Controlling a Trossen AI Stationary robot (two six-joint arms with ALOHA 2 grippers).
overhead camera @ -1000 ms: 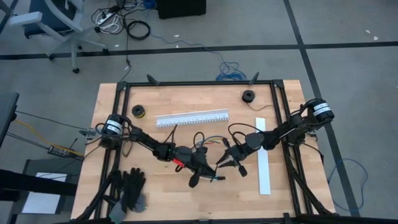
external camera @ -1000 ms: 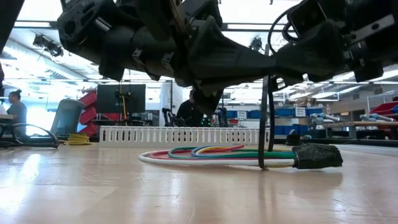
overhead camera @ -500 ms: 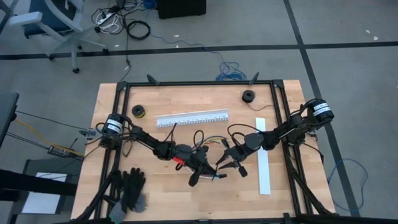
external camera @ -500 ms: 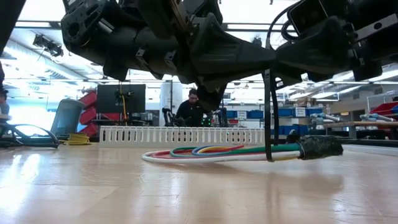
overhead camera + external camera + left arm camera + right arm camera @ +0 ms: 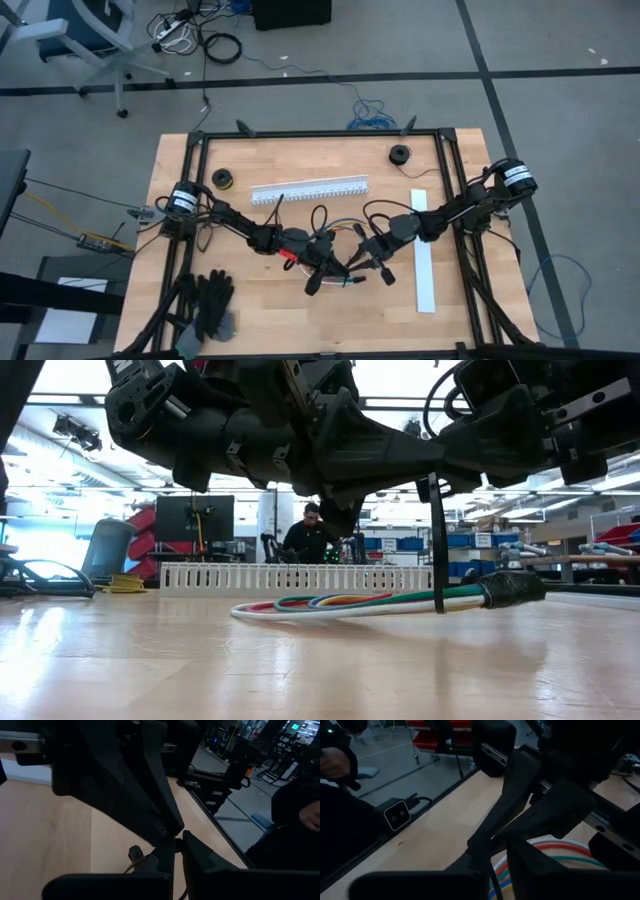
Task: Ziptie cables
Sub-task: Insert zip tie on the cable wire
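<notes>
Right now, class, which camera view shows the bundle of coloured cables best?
The low view: the cables lie side-on along the table, each colour distinct, with a dark strap hanging across them. The high view shows only a small tangle between the grippers. The right wrist view catches a few strands behind its fingers; the left wrist view shows none clearly.

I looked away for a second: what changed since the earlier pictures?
The right gripper closed a little. In the low view the black tie and the plug end of the cables rose slightly. The white channel, the spools and the table stayed put; the left arm moved slightly.
</notes>
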